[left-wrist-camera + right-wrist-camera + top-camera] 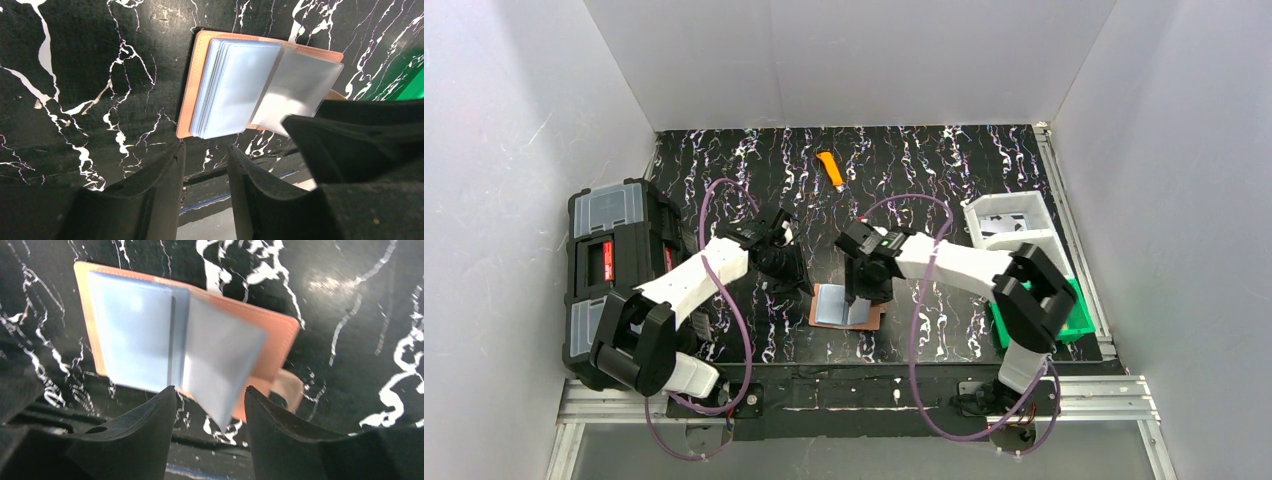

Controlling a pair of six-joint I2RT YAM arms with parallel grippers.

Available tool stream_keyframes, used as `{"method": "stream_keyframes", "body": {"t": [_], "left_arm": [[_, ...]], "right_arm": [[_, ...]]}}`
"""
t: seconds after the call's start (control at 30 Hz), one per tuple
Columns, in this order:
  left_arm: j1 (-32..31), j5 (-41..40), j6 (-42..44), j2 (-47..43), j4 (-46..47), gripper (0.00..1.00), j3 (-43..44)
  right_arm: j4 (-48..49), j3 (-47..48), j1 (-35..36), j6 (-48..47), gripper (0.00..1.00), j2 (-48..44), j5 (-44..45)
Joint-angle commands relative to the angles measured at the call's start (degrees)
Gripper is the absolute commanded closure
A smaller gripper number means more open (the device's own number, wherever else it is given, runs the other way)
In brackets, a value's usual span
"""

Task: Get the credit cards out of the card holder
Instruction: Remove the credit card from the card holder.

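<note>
Partly hidden, the card holder (282, 332) lies open (lifted sleeve (220, 365) blurred).

No writing is legible anywhere; the red label (608, 262) on the toolbox (624, 215) is too small.

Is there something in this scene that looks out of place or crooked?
Only one thing. In the open card holder, one clear sleeve stands half-turned. It tilts up instead of lying flat on the stack, and its corner sits between the open fingers of the right gripper. Nothing looks spilled or damaged.
</note>
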Motion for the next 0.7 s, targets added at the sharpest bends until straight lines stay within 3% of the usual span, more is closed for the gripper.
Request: {"method": "stream_keyframes", "body": {"t": [0.0, 0.17, 0.47, 0.67], "left_arm": [[-0.51, -1.53, -1.30, -2.65, -0.14, 0.65, -0.66], [-0.51, -0.86, -0.26, -3.08, -0.34, 0.65, -1.27], [-0.23, -3.50, 2.05, -3.39, -2.62, 0.65, -0.83], [3.57, -5.49, 1.74, -3.44, -4.70, 0.66, 0.10]], "right_arm": [[0.18, 5.98, 3.23, -2.29, 0.39, 4.59, 4.22], [-6.45, 12.02, 5.04, -1.79, 0.37, 5.87, 9.72], [-8.73, 7.37, 5.40, 1.15, 0.30, -5.26, 9.87], [-6.70, 14.61, 5.49, -2.11, 0.30, 4.00, 2.65]]}}
